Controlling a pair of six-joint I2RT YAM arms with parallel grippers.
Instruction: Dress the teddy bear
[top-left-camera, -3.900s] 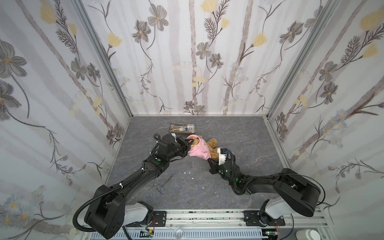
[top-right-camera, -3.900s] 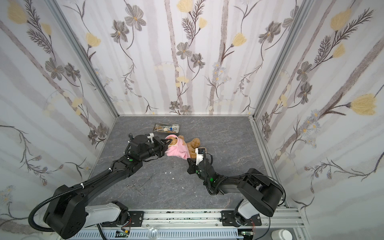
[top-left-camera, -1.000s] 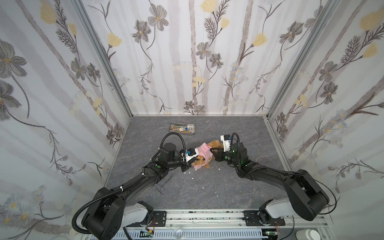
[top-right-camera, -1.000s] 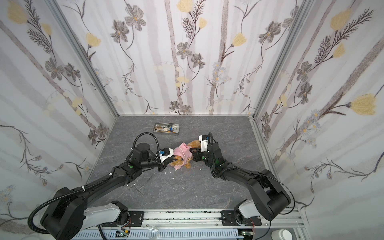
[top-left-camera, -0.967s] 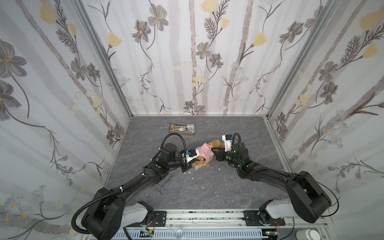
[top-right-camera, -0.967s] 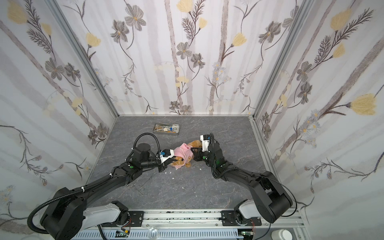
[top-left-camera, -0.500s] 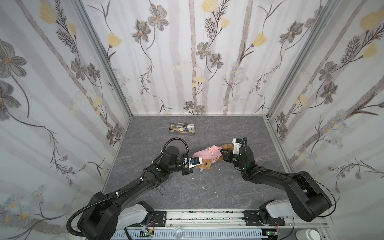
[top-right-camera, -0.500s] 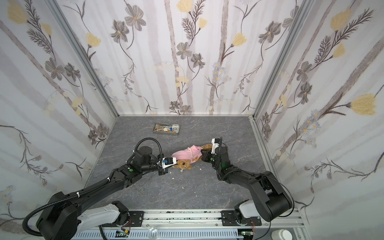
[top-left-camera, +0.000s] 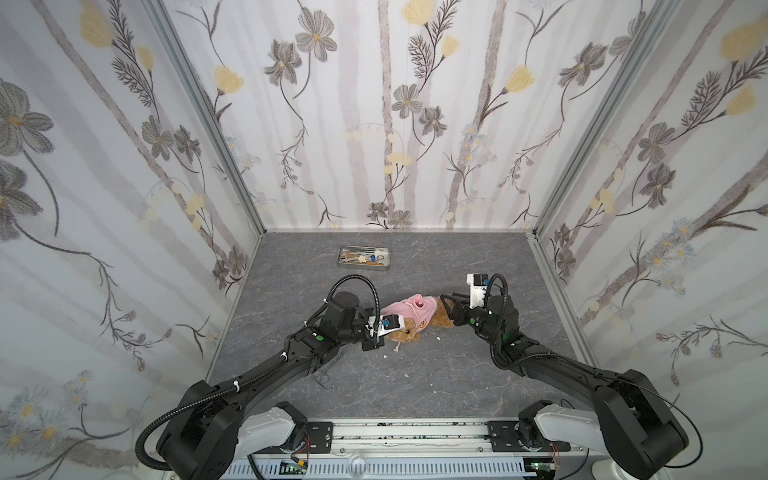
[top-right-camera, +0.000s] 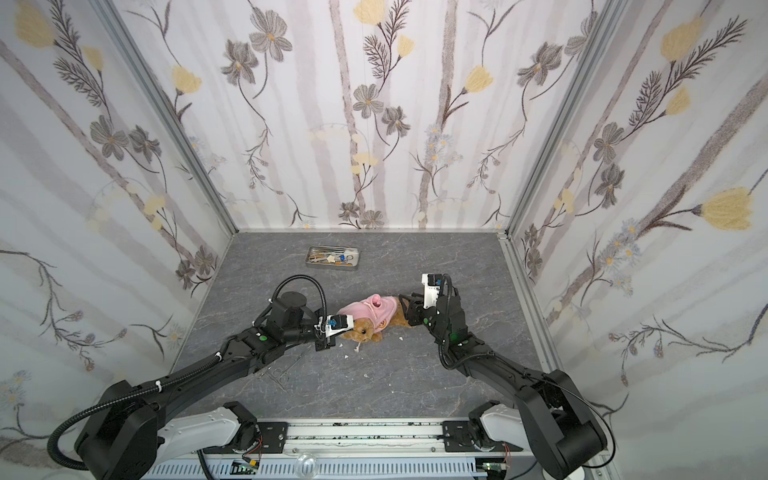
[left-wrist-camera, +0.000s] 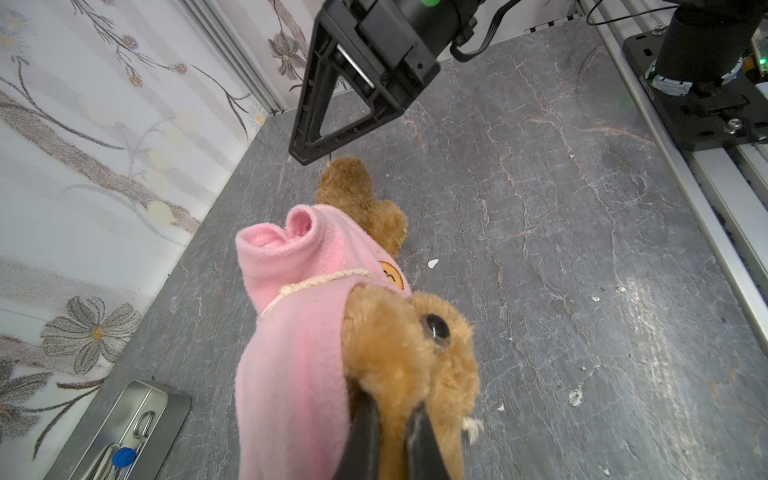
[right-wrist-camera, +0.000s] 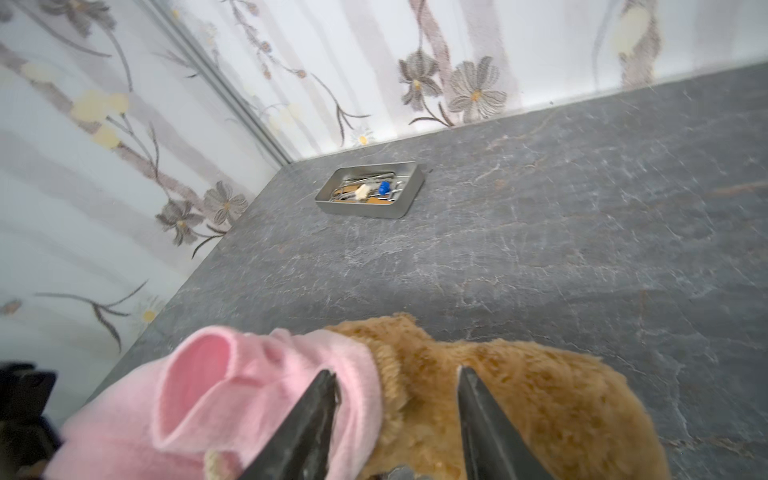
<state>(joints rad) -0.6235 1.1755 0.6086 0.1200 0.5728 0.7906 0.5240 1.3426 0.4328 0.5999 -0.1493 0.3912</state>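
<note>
Leftmost, the left gripper (top-left-camera: 385, 333) is clenched on head fur of the teddy bear (top-left-camera: 410, 332), which stretches across the middle of the grey table (top-left-camera: 415, 386), head toward 8 o'clock and legs toward 3 o'clock. A pink shirt (top-left-camera: 409, 305) covers its trunk, and a metal tray (top-left-camera: 364, 269) sits at 11 o'clock from it. At the bear's 3 o'clock end, the right gripper (top-left-camera: 446, 306) has its fingers spread over the bare lower body, gripping nothing.
</note>
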